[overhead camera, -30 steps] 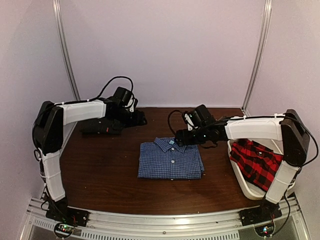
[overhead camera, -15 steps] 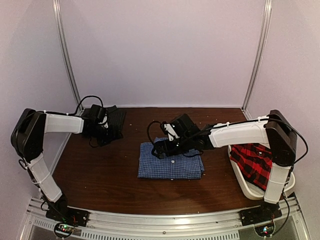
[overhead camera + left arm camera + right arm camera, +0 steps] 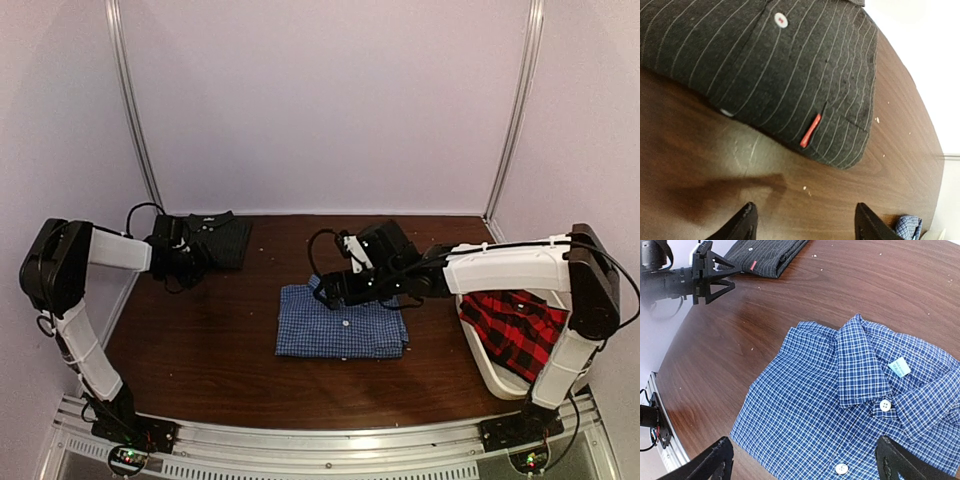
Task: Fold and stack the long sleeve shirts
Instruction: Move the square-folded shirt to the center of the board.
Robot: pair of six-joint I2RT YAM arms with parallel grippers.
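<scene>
Brown tabletop (image 3: 200,340). Right gripper (image 3: 805,460), jaws wide apart, hovers over the folded blue gingham shirt (image 3: 840,405) at centre. Left gripper (image 3: 805,227), jaws apart and empty, faces the folded charcoal shirt (image 3: 765,65) at far left. Red plaid shirt (image 3: 512,325) lies in a white tub (image 3: 490,372) at right.

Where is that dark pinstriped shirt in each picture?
Top external: the dark pinstriped shirt lies folded at the far left of the table.
Left wrist: the shirt fills the upper half.
Right wrist: the shirt at the top edge, left of centre.
Shared landmark: the blue checked shirt, in all three views.
</scene>
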